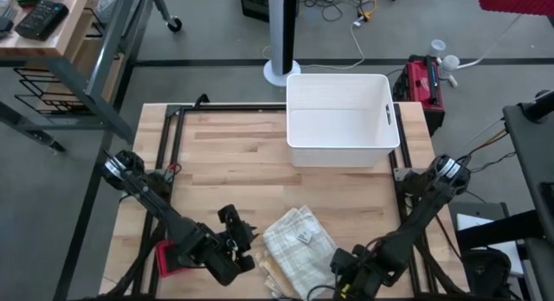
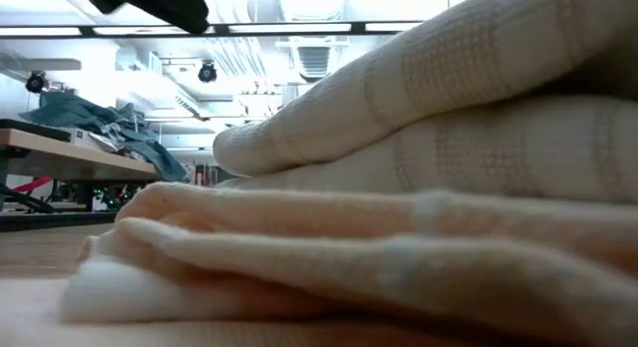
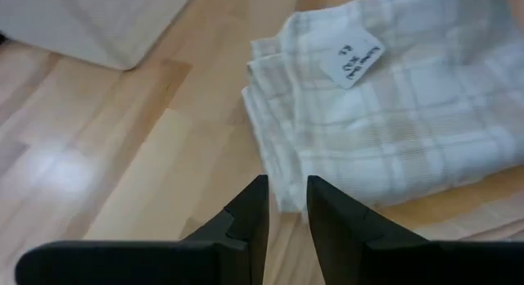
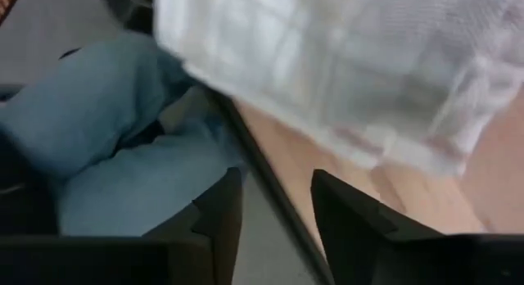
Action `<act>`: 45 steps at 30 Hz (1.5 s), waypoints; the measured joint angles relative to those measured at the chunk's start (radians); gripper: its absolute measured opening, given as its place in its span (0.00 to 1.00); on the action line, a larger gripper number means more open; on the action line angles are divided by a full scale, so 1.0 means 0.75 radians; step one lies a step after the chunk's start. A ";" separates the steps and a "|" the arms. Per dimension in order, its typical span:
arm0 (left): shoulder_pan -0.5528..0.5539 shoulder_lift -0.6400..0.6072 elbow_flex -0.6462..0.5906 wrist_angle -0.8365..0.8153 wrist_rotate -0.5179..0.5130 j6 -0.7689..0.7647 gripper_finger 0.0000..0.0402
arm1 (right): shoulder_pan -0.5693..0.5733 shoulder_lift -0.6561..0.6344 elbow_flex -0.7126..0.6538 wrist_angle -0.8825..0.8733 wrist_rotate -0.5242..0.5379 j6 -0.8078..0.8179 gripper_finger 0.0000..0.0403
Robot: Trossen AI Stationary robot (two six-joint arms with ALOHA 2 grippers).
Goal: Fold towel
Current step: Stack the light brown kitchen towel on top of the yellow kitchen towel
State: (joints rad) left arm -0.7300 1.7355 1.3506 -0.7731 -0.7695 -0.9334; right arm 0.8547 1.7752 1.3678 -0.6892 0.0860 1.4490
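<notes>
Towel folded, grip being let go at lower centre of the high view.

The towel (image 1: 299,246) is seen folded, long axis from upper left to lower right. The right gripper (image 4: 274,207) is seen partly open and empty; the left gripper (image 3: 286,207) is narrowly parted, empty. Retreat or one more fold is judged next.

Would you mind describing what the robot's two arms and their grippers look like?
Both arms are dark, jointed and slim, with pale metallic caps at the base joints. The left gripper is black, and a red object shows under that arm beside it. The right gripper is black too. In the wrist views, each has two dark, wedge-shaped fingers.
</notes>
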 joint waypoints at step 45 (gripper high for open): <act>0.210 0.001 -0.485 0.923 0.450 0.453 0.19 | 0.052 0.107 0.040 -0.223 0.586 -0.183 0.01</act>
State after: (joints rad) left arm -0.5724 1.7359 0.9867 -0.0812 -0.4316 -0.5936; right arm 0.8934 1.8556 1.3980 -0.8566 0.5255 1.3121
